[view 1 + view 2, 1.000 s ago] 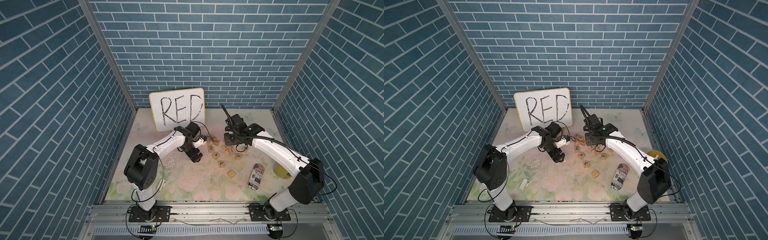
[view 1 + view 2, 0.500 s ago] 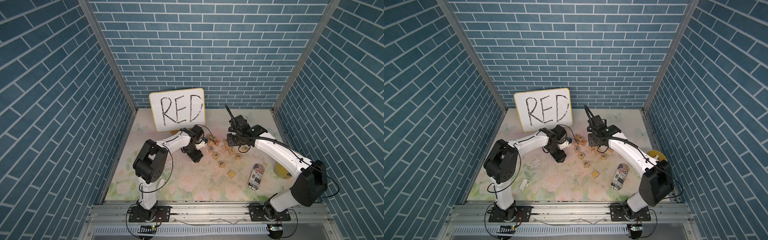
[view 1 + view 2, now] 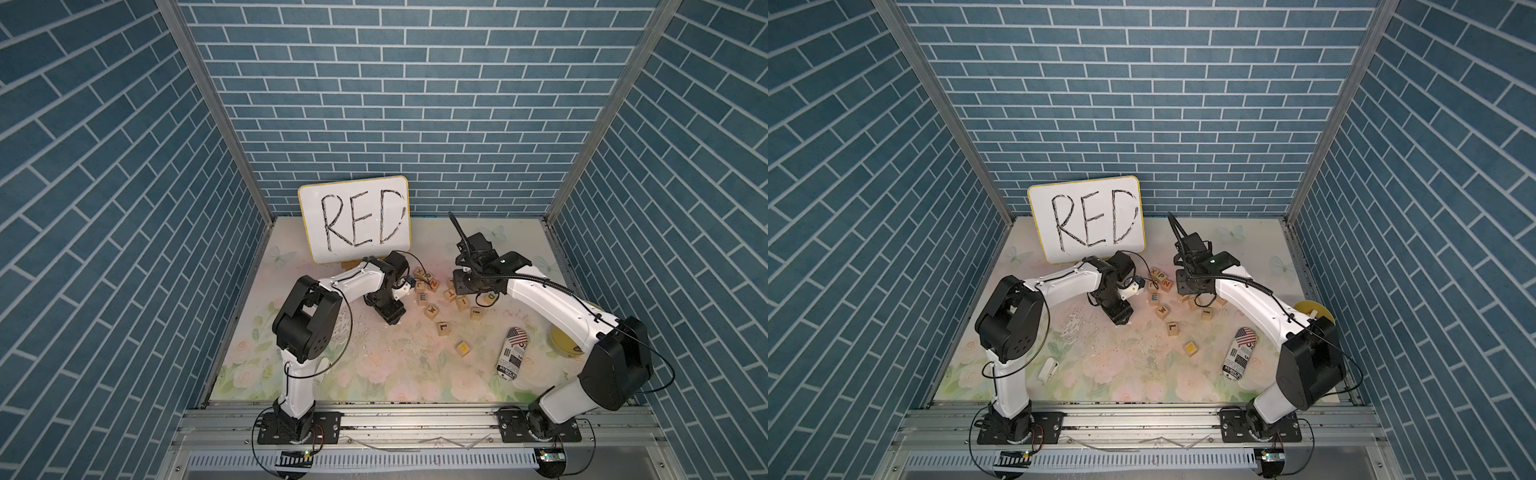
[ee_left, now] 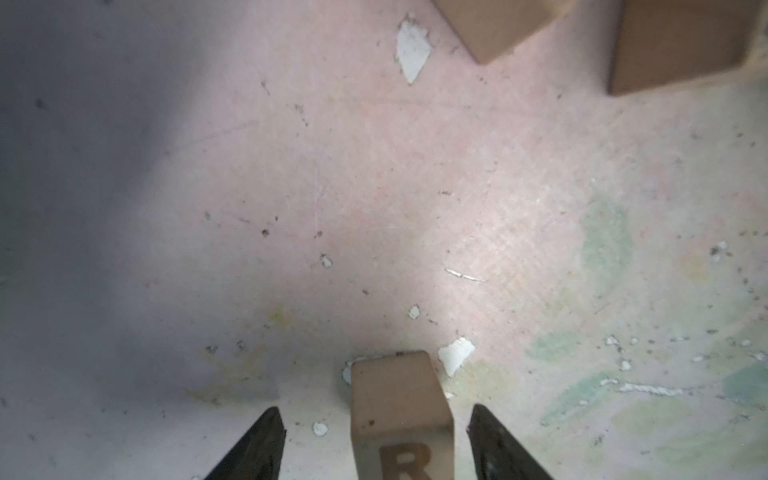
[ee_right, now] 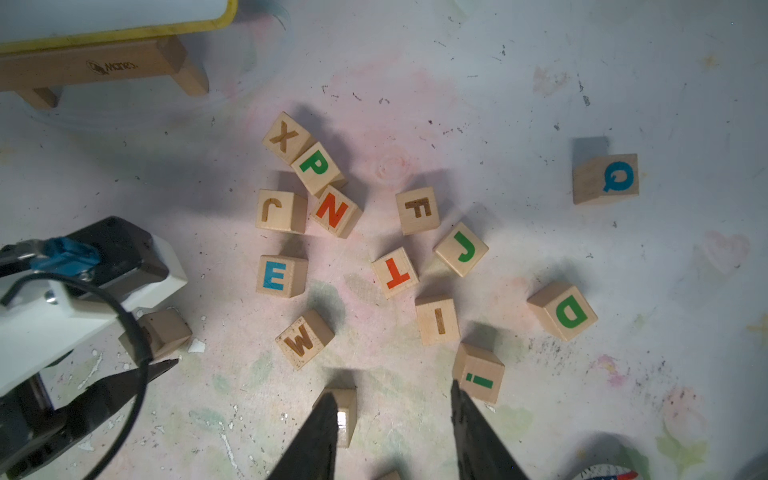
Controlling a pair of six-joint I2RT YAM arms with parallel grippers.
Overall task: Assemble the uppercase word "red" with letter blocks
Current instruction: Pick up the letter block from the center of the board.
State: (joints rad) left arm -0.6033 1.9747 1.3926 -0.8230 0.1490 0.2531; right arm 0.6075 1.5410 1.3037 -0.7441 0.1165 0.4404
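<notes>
The left gripper stands low over the floral mat with its two dark fingers spread to either side of the R block. A gap shows on each side, so nothing is pinched yet, and the straddle reads as lining up to grasp the word's first letter. That cube sits on the mat apart from the loose cluster, on the left arm's side of it, with its orange-brown R facing up. The right gripper hangs above the cluster with its fingers parted and nothing between them, probably placed to survey the letters needed next. The E block, lettered in blue, lies at the cluster's edge nearest the left arm. The D block, lettered in green, lies well apart on the opposite side. The other cubes read X, P, N, J, F, T, I, W and Q. Propped at the back as the model to copy, the whiteboard says "RED" in black marker. Its wooden stand carries a burnt-in brand mark too faint to read surely. The flag-printed can bears lettering too small to make out.
</notes>
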